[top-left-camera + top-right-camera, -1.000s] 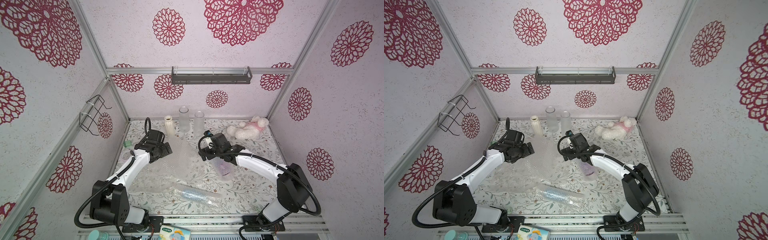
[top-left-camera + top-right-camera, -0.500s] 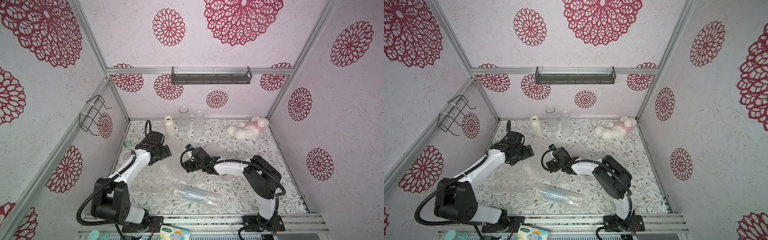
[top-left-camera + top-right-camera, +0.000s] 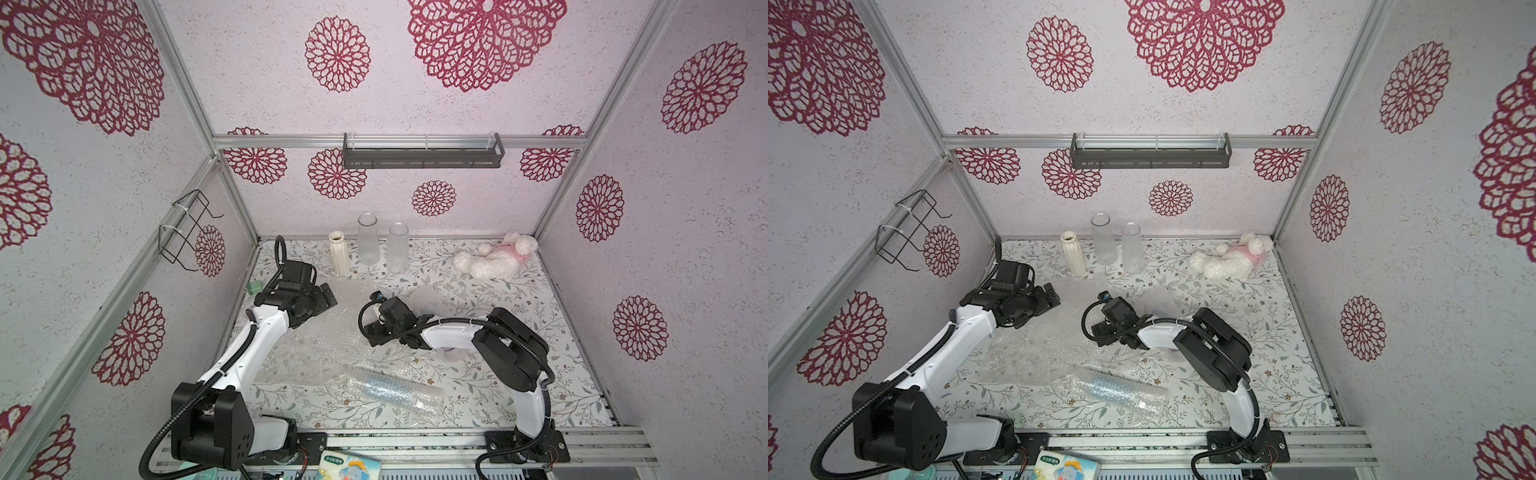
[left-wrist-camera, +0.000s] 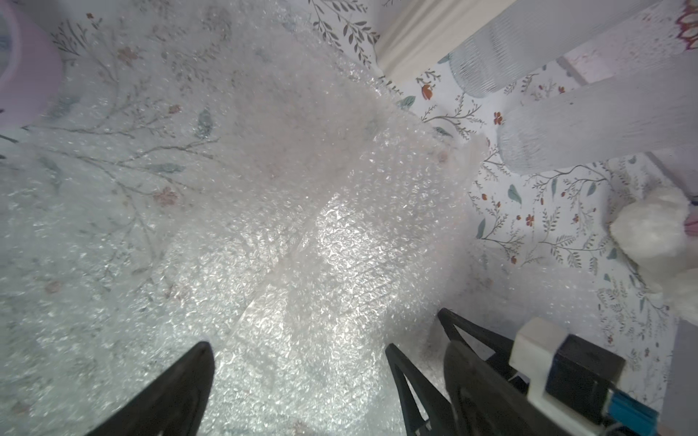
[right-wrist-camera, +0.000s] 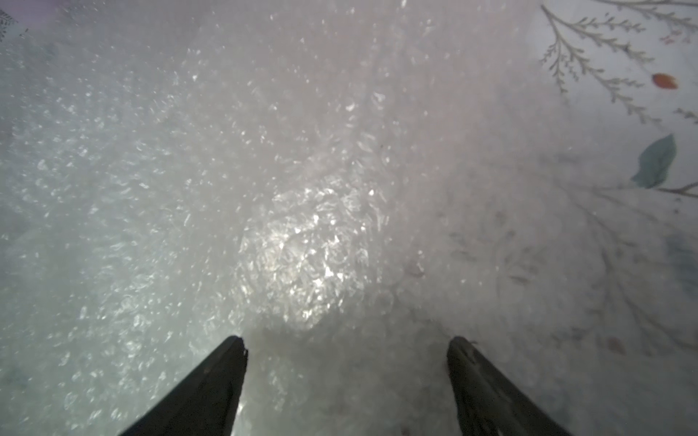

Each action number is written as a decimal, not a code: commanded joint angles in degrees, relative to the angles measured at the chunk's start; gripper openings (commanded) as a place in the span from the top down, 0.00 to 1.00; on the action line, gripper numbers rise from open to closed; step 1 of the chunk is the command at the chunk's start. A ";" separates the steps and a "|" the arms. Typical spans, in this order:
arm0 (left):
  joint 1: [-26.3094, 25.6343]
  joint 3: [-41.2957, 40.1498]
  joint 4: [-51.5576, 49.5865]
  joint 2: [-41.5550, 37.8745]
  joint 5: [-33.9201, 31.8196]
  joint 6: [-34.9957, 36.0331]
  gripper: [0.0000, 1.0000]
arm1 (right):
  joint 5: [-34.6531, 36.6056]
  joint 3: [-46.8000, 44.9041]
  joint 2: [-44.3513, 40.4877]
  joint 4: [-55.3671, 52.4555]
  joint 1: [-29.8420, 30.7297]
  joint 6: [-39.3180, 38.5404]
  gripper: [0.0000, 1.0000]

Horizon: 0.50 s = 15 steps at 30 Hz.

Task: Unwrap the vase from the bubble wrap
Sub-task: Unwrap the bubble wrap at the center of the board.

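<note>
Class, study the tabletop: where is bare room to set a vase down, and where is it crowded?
Bare: the right side, bordered by the plush toy, the right wall and the right arm; the strip between the clear vases and the toy. Crowded: centre-left under bubble wrap; wrapped bundle front centre.

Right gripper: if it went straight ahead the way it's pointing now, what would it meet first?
Most likely the bubble wrap: it fills the wrist view just ahead of the open right gripper. How near it lies is unclear.
</note>
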 commanded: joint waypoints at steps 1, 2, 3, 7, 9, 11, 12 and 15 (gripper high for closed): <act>0.71 0.91 0.32 -2.88 1.73 -0.09 0.03 | -1.98 3.84 -4.05 0.38 0.27 1.17 0.13; 0.78 0.68 0.39 -3.75 1.38 -0.17 0.03 | -2.55 4.90 -4.74 0.44 0.33 1.37 0.13; 0.88 0.41 0.49 -4.47 1.11 -0.19 0.03 | -3.04 5.63 -5.39 0.84 0.32 1.65 0.12; 1.41 -0.70 1.20 -6.51 1.48 -0.26 0.03 | -4.99 7.55 -8.26 2.50 0.15 3.33 0.11; 1.49 -0.87 1.03 -6.55 1.67 -0.23 0.03 | -4.57 7.85 -9.49 2.48 0.07 3.69 0.11; 1.50 -1.35 1.26 -6.52 2.53 -0.13 0.02 | -3.88 6.94 -11.52 2.88 -0.25 3.99 0.11; 1.50 -1.64 1.53 -6.54 3.21 -0.20 0.01 | -3.18 6.36 -12.75 2.59 -0.63 3.98 0.11; 1.26 -2.82 3.19 -6.58 4.84 -0.52 0.01 | 1.30 5.93 -16.12 -3.23 -2.54 3.15 0.11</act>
